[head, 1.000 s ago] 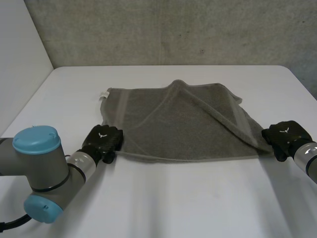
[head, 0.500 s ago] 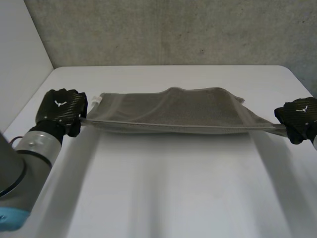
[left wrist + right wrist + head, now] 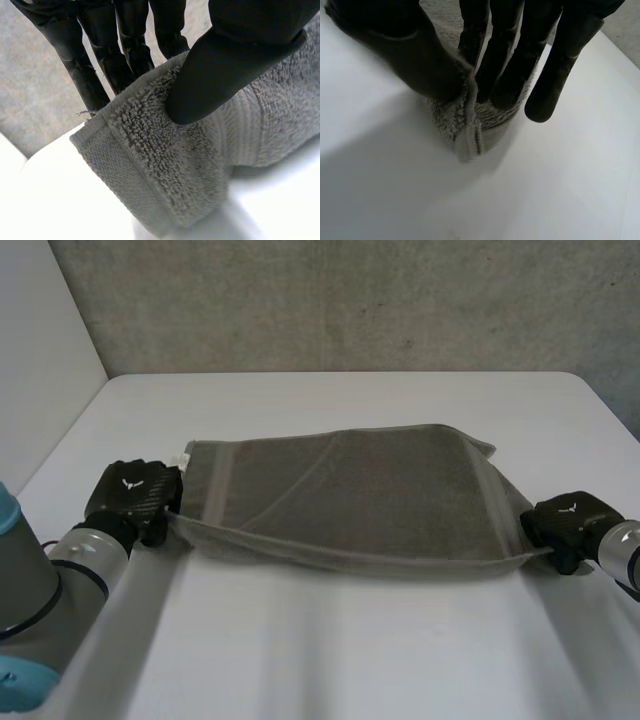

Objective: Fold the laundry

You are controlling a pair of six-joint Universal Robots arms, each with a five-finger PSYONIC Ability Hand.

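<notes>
The white desk (image 3: pixel 350 640) carried a grey terry towel (image 3: pixel 360 490) across its middle, long axis running from left edge to right edge. It looked soft, limp and light, likely to sag, so its corners seemed the best holds. The left hand (image 3: pixel 130 495) pinched the near left corner between thumb and fingers; the right hand (image 3: pixel 565 520) was clamped on the near right corner.

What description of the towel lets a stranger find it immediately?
On the white table, between the two black hands, is a grey towel. The left hand and right hand each pinch a near corner; it is the only cloth there.
</notes>
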